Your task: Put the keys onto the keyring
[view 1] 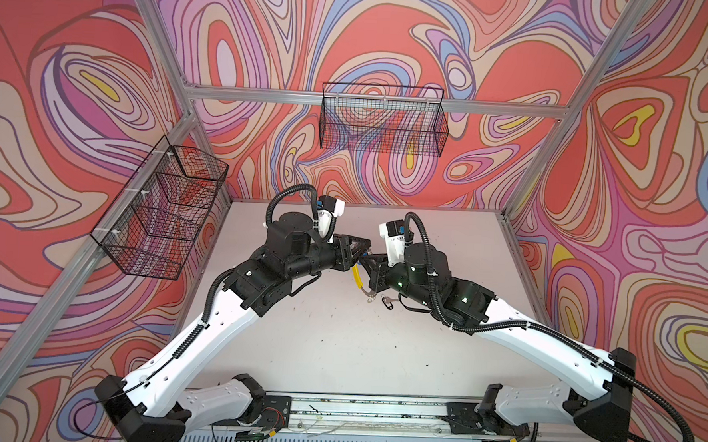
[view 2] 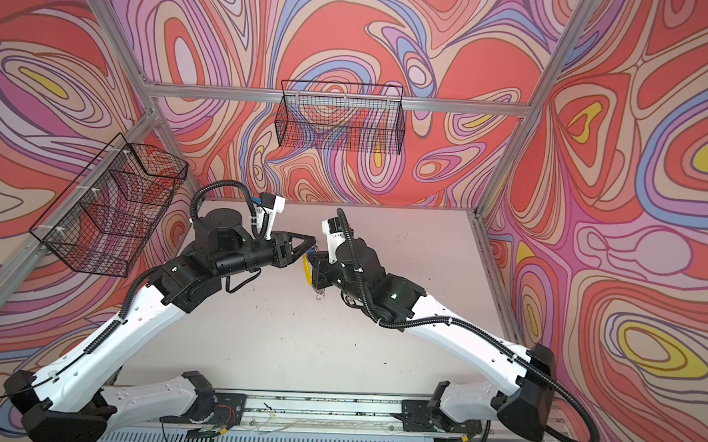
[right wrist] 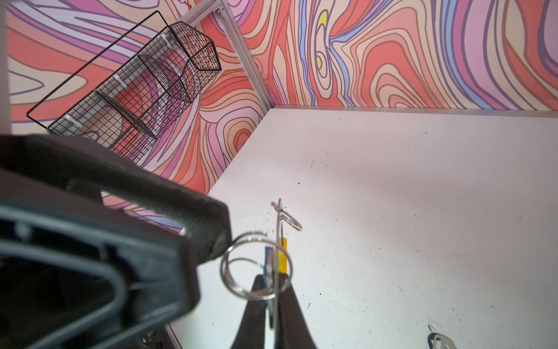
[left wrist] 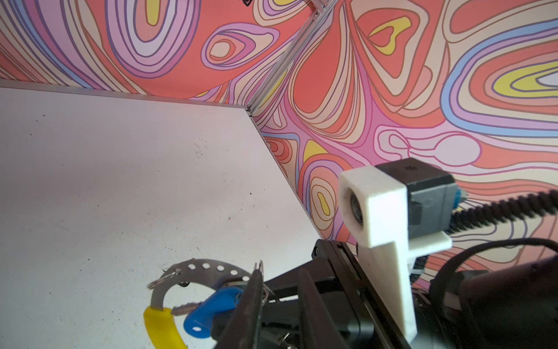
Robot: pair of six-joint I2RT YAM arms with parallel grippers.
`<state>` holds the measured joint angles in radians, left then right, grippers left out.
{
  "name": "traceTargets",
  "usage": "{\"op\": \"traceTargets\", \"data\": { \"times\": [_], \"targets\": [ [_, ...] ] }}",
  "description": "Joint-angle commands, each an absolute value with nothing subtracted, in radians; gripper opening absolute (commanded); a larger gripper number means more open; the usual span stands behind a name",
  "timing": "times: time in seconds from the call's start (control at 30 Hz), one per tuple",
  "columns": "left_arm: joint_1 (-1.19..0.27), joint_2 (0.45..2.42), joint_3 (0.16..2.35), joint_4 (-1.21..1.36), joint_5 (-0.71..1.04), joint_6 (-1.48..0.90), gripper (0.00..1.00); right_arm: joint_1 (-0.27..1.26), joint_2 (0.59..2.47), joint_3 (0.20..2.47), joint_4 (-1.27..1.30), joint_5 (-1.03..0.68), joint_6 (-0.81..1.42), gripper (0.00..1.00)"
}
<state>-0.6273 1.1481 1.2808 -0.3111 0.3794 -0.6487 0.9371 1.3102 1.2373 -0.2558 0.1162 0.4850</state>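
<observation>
Right claw (right wrist: 273,288) is pinching the keyring (left wrist: 211,267), can't tell what the left claw (view 1: 365,247) holds, so the blue-tagged key (left wrist: 211,305) may drop by the black-tagged key (view 1: 386,302) at 5 o'clock.

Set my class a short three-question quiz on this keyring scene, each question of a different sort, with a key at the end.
1. True or false: the right tool is shut on the keyring.
2. The sleeve on the keyring is: A red, B yellow, C green.
3. Fill in: the key with the black tag lies on the ____, apart from the keyring.
Key: 1 true; 2 B; 3 table.
</observation>
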Motion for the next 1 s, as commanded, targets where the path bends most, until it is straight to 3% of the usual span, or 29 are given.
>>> {"op": "traceTargets", "data": {
  "times": [0.0, 0.53, 0.8, 0.97],
  "targets": [
    [-0.628, 1.162, 1.290, -0.311, 0.467, -0.675, 0.22, 0.940, 1.284, 1.229, -0.208, 0.125, 0.474, 0.00],
    [-0.627, 1.189, 1.319, -0.397, 0.410, -0.629, 0.17, 0.940, 1.279, 1.223, -0.199, 0.124, 0.469, 0.00],
    [-0.627, 1.189, 1.372, -0.475, 0.372, -0.592, 0.00, 0.940, 1.279, 1.222, -0.206, 0.147, 0.456, 0.00],
    [-0.627, 1.189, 1.398, -0.521, 0.366, -0.587, 0.00, 0.940, 1.284, 1.218, -0.213, 0.163, 0.444, 0.00]
  ]
}}
